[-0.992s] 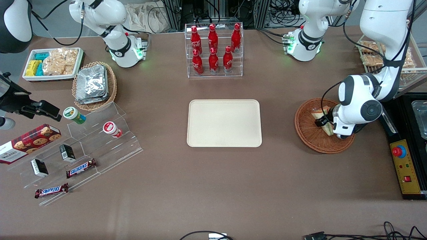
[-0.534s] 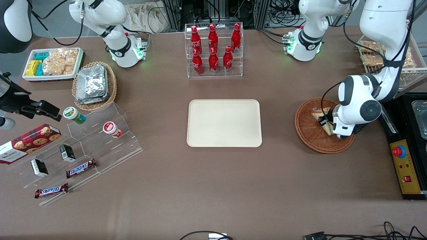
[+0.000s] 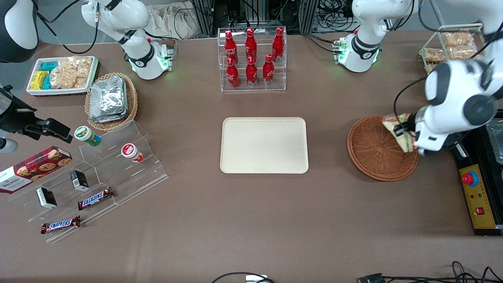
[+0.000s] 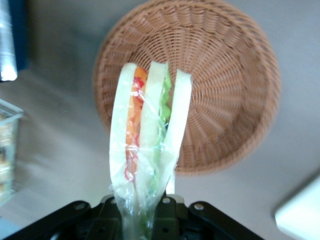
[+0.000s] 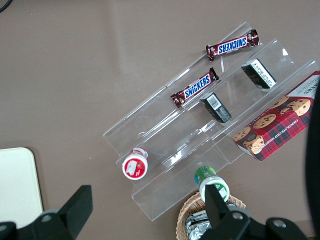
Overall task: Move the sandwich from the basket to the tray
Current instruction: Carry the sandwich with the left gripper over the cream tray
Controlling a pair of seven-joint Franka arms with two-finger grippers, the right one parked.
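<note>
My left gripper [image 3: 404, 133] is shut on the wrapped sandwich [image 3: 397, 129] and holds it in the air above the edge of the reddish-brown wicker basket [image 3: 377, 151] at the working arm's end of the table. In the left wrist view the sandwich [image 4: 150, 130] hangs between the black fingers [image 4: 172, 212], with white bread and orange, red and green filling, over the empty basket [image 4: 220, 85]. The cream tray [image 3: 264, 145] lies flat and bare at the table's middle, apart from the basket.
A clear rack of red bottles [image 3: 251, 59] stands farther from the camera than the tray. A wire rack of snack bags [image 3: 452, 49] and a yellow control box [image 3: 477, 196] flank the working arm. A foil-packet basket [image 3: 111, 100] and a clear stepped stand [image 3: 98, 173] lie toward the parked arm's end.
My left gripper has risen out of the basket with the sandwich in it. The basket now shows empty.
</note>
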